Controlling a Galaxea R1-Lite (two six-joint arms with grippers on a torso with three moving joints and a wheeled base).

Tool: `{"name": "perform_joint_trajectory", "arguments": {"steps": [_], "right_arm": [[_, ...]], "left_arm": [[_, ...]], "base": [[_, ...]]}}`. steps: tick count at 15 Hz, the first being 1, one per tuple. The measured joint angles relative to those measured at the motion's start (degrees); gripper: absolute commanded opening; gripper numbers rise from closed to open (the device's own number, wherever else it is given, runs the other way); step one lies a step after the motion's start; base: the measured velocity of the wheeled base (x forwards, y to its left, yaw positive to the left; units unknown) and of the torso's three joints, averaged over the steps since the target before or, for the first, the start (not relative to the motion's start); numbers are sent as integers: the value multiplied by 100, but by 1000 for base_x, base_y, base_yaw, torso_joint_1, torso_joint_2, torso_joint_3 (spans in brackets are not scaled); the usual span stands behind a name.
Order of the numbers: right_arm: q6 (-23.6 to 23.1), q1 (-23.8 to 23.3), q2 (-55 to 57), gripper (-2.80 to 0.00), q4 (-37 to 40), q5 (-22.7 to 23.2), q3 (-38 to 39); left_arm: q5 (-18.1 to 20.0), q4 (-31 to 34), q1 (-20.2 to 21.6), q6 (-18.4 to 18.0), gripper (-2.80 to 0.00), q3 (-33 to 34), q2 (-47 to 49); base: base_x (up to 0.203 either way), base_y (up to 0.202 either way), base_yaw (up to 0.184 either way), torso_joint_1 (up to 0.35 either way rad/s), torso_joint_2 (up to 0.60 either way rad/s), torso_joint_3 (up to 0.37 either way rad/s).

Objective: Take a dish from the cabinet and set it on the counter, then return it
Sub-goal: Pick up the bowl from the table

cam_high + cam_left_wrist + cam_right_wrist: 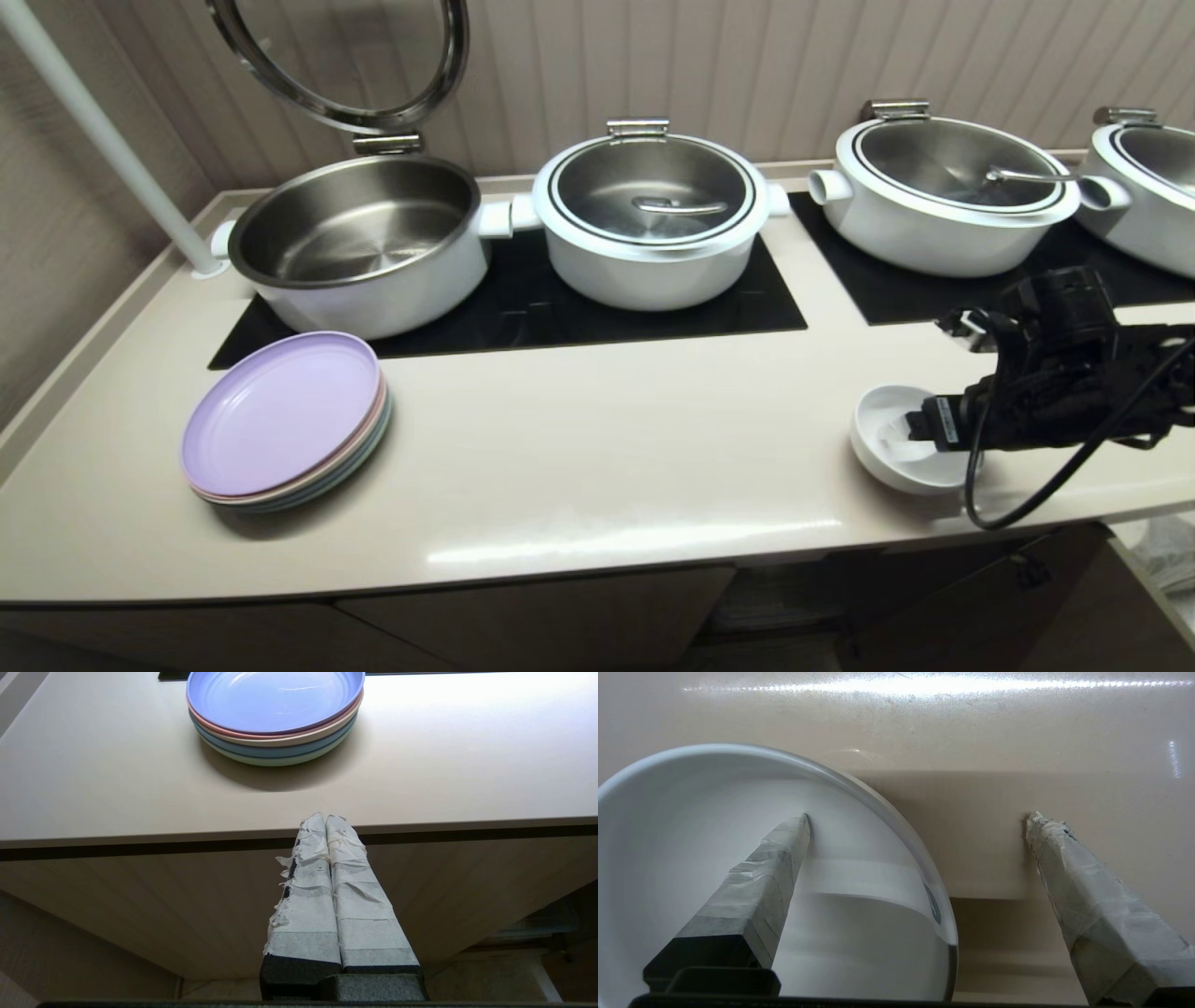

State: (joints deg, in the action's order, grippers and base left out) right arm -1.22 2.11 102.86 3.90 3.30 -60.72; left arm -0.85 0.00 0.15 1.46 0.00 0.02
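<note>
Sitting near the front edge of the counter (579, 467), the bowl (887, 439) has the right gripper (915, 819) straddling its rim, fingers (775, 858) spread wide, one inside, one outside. Below the counter edge, the left gripper (325, 819) has its fingers pressed together near the plates (285, 420).

Four white pots (653, 224) stand along the back edge of the counter (579, 467): one open, three lidded. One stack of plates (285, 420) shows five colours in the left wrist view. One white dish (892, 448) sits near the front edge. Two black cooktop panels (523, 308) are inset.
</note>
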Motion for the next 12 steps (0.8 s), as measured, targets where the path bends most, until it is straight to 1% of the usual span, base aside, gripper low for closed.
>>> {"name": "perform_joint_trajectory", "arguments": {"steps": [5,6,12], "right_arm": [[-5,0,2,0,2,5,0],[-5,0,2,-280,1,2,4],[-9,-2,0,-280,-2,2,0]], "left_arm": [[-1,0,1,0,-280,0,0],[-1,0,1,1,-280,0,0],[1,0,1,1,-280,0,0]], "base": [[0,0,0,0,0,0],[0,0,0,0,0,0],[0,0,0,0,0,0]]}}
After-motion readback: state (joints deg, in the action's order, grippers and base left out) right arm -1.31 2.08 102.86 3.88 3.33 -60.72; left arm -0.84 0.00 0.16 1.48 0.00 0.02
